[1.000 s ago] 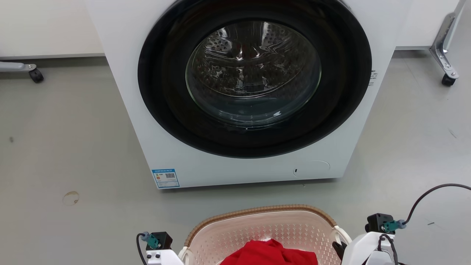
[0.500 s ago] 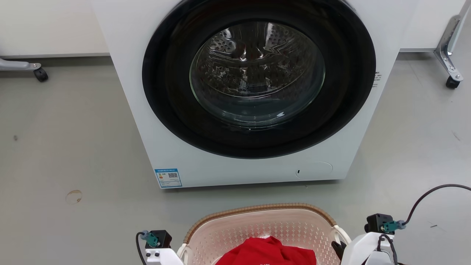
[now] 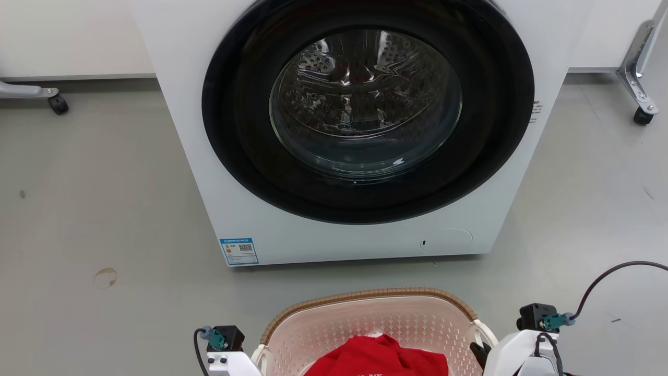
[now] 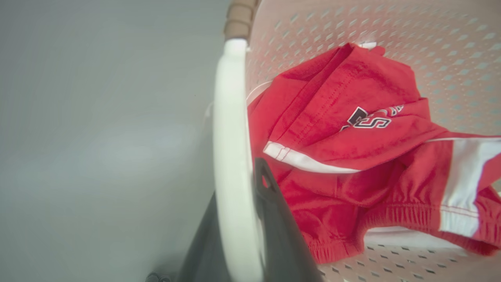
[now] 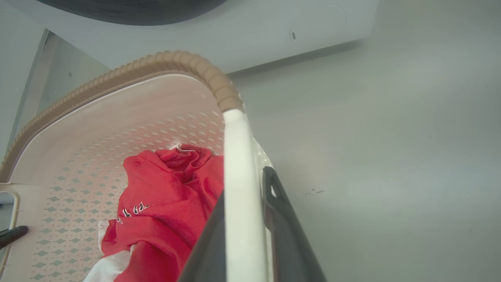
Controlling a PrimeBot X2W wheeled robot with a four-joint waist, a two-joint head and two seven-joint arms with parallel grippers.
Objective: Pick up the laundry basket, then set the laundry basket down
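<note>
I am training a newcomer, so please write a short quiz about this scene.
1. True or false: the pale pink perforated plastic laundry basket is behind the white front-loading washer.
2. The left gripper and the right gripper each close on: A the brown woven-look rim; B a white side handle; C the washer's door.
3. Fill in: inside the basket lies a ___ garment with white stripes.
Key: 1 false; 2 B; 3 red.

Bottom edge of head view cuts off near half of laundry basket point(image 3: 365, 294); underside hidden, contact with floor point(image 3: 104, 209) undetermined. In basket, red garment point(image 3: 378, 357): lettering partly folded under. Beyond basket, washer point(image 3: 182, 156): top cropped; blue label point(image 3: 240, 251) print illegible. At basket's white handle point(image 4: 231, 117), left gripper point(image 4: 238, 178): outer finger mostly hidden behind it.
</note>
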